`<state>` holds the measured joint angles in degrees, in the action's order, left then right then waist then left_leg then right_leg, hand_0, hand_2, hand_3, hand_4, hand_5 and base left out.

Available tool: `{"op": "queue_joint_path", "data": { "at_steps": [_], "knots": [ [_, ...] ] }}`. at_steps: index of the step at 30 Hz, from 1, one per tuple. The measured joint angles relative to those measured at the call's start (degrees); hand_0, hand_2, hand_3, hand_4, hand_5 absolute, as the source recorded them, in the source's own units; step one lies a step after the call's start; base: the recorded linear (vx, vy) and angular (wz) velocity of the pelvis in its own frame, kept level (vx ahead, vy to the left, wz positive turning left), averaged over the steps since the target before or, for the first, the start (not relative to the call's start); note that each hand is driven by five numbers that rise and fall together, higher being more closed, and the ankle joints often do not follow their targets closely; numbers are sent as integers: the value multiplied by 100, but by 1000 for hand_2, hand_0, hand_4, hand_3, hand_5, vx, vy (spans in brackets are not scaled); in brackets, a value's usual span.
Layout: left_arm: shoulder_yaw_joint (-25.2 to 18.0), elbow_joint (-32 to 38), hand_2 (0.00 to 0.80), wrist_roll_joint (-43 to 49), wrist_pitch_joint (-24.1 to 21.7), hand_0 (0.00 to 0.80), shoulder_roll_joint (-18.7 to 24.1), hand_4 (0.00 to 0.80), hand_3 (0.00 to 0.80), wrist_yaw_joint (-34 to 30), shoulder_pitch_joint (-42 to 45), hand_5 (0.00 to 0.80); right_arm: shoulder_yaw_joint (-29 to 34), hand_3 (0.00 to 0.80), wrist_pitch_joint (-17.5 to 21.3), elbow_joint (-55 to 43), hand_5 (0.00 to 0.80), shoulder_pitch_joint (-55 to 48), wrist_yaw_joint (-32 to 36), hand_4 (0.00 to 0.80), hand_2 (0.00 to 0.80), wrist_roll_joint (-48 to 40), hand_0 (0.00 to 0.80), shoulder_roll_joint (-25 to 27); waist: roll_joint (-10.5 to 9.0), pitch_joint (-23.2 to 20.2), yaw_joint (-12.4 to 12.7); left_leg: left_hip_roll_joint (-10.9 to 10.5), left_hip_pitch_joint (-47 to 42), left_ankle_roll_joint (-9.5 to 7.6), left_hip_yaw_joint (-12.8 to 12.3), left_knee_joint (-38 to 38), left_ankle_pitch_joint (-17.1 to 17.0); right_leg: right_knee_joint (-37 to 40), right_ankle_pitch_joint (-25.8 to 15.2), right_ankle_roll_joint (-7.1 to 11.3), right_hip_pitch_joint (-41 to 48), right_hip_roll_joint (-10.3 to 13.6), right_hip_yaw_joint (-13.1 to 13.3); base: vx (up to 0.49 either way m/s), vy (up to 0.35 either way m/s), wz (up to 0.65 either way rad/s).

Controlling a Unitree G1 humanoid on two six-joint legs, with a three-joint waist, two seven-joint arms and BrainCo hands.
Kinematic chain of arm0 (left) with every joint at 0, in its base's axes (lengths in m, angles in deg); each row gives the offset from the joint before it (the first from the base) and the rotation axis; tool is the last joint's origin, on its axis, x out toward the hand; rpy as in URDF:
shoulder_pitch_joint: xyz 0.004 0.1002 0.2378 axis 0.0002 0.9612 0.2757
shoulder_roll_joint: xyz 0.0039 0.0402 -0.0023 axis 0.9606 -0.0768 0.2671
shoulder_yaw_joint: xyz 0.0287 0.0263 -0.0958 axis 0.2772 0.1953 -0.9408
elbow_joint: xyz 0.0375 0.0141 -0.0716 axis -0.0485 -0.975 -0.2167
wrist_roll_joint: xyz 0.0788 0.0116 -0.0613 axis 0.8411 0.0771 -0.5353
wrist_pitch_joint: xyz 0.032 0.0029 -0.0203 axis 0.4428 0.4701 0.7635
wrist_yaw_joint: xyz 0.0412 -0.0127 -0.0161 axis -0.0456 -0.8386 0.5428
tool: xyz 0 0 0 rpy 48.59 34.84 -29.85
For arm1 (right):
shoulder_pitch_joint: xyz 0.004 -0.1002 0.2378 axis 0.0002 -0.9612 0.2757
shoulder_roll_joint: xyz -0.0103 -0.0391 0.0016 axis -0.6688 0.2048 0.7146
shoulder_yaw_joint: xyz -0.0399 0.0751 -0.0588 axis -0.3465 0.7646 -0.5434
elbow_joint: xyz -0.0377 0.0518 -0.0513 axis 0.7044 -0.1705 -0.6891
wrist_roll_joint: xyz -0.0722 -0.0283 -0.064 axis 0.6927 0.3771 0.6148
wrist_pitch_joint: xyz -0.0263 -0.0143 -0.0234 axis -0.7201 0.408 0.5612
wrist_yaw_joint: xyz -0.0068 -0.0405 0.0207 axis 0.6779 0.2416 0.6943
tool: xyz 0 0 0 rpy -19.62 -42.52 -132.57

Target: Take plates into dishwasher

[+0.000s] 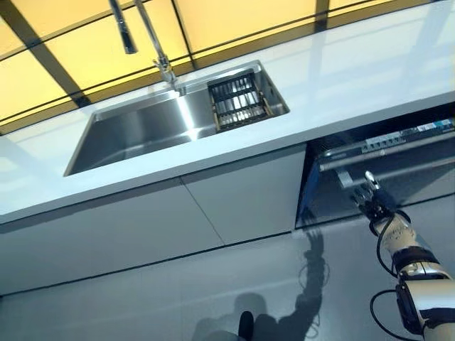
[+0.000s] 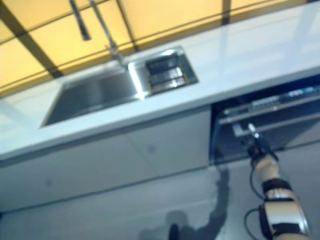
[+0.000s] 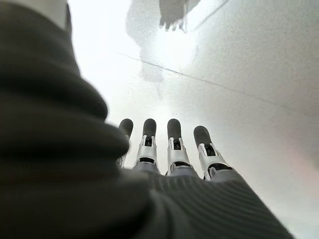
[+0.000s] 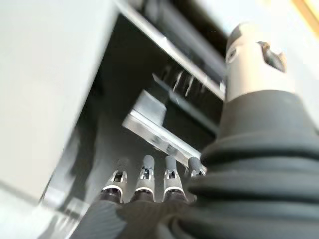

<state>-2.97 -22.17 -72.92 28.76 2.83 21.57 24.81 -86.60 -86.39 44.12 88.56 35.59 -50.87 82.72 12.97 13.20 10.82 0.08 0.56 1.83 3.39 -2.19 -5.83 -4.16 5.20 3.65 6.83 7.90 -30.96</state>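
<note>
dishwasher (image 1: 398, 167) dark, door ajar; right hand (image 1: 372, 202) open at its handle (image 4: 157, 130).

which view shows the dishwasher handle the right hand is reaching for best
The right wrist view: the silver bar handle of the dark dishwasher door sits close beyond the right hand, whose fingers are straight. Both eye views show it small, by the fingertips. The left wrist view shows only the left hand over floor.

- A kitchen: a steel sink (image 1: 142, 131) with a tall faucet (image 1: 146, 35) sits in a white countertop (image 1: 341, 78).
- An open dishwasher (image 1: 384, 167) lies just beyond the right hand (image 1: 371, 201).
</note>
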Motion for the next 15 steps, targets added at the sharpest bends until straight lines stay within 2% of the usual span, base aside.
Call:
{"op": "queue_joint_path", "data": {
  "at_steps": [2, 3, 5, 11, 15],
  "knots": [
    [0, -12, 0, 4, 6, 0, 5, 0, 0, 1, 6, 0, -29, 0, -4, -63, 0, 114, 51, 0, 0, 13, 0, -25, -60, -28, 53, -5, 0, 0, -2, -29, -14, -8, 40, 7, 20, -3, -16, 17, -2, 19],
    [0, -8, 0, 5, -1, 0, 9, 0, 0, 1, 2, 0, -31, 0, -18, -74, 0, 146, 71, 0, 0, 106, 0, -30, -119, -55, 133, -5, 0, 0, -7, -35, -14, -9, 52, 10, 21, -4, -16, 12, 0, 14],
    [0, -14, 0, 109, -4, 0, 40, 0, 0, 1, 7, 0, -42, 0, -79, -74, 0, 196, 78, 0, 0, 360, 0, -110, -269, -88, 131, -22, 1, -1, -8, -53, -14, -6, 89, 21, 51, -8, -16, 11, 2, 18],
    [-1, 10, 0, 229, -29, 0, 283, 0, 0, 8, -85, 0, -224, 0, -435, -35, 0, 53, 122, 0, 0, 1656, 0, -306, -706, -271, 124, -23, -34, -2, -58, -151, -14, 94, 105, 40, 94, -38, 6, 7, 27, 4],
    [-1, 18, 0, 230, -20, 0, 434, 0, 0, 70, -200, 0, -378, 0, -739, -38, 0, -517, 259, 0, 0, 2359, 0, -482, -934, -374, 112, -16, -204, -5, -207, -259, -11, 244, 82, 59, 258, -73, 48, 4, 39, -6]
  ]
}}
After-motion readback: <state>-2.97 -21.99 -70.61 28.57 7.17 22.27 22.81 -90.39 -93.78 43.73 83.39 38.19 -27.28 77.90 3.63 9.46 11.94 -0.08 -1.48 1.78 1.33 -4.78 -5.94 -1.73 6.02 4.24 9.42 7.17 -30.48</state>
